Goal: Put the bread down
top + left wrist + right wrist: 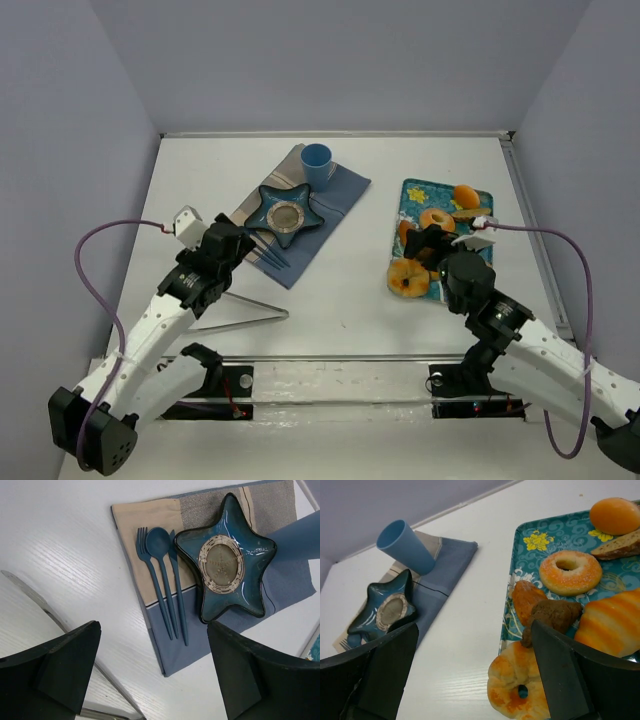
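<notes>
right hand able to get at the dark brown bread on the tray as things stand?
Probably yes. The right hand is open and close to the bread, with nothing covering it. A striped bun and an orange pastry crowd its sides, so finger room looks tight.

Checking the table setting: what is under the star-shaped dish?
The star-shaped dish rests on a tan, grey and blue placemat, which shows around it. The patch directly beneath the dish is covered, so anything there cannot be seen.
</notes>
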You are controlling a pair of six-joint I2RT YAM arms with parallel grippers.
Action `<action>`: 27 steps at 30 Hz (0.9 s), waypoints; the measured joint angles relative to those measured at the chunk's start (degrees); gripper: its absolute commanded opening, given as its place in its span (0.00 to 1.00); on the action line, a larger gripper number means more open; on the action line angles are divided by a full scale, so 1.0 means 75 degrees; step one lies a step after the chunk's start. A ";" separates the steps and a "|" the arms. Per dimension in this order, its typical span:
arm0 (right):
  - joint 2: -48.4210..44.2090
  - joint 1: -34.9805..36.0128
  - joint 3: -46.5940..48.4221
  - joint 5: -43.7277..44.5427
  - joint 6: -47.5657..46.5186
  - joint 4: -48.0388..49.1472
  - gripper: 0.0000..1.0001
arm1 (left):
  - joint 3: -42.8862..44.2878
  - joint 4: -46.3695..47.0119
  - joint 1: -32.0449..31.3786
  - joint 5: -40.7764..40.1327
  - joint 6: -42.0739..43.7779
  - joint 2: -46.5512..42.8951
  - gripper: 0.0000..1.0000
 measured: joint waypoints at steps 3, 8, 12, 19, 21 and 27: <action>0.0291 0.0000 0.0000 -0.0067 -0.0079 -0.0015 1.00 | -0.0017 -0.0175 0.0047 -0.0020 -0.0044 -0.0329 0.99; 0.0373 0.0000 0.0003 -0.0478 -0.0399 0.0003 1.00 | -0.0017 -0.0230 0.0044 -0.0058 -0.0041 -0.0836 0.99; 0.0379 0.0000 0.0003 -0.0799 -0.0638 0.0090 1.00 | -0.0067 -0.0291 0.0047 -0.0090 -0.0055 -0.1142 0.99; 0.0490 0.0000 0.0000 -0.1204 -0.0947 0.0251 1.00 | -0.0251 -0.0860 0.0047 -0.0385 -0.0822 -0.1381 0.99; 0.0542 0.0000 0.0000 -0.1326 -0.0968 0.0268 1.00 | -0.0321 -0.1212 0.0061 -0.0525 -0.1172 -0.1355 0.99; 0.0930 0.0000 0.0012 -0.1597 -0.1011 0.0323 1.00 | -0.0775 -0.1658 0.0341 -0.0612 -0.1874 -0.1081 0.99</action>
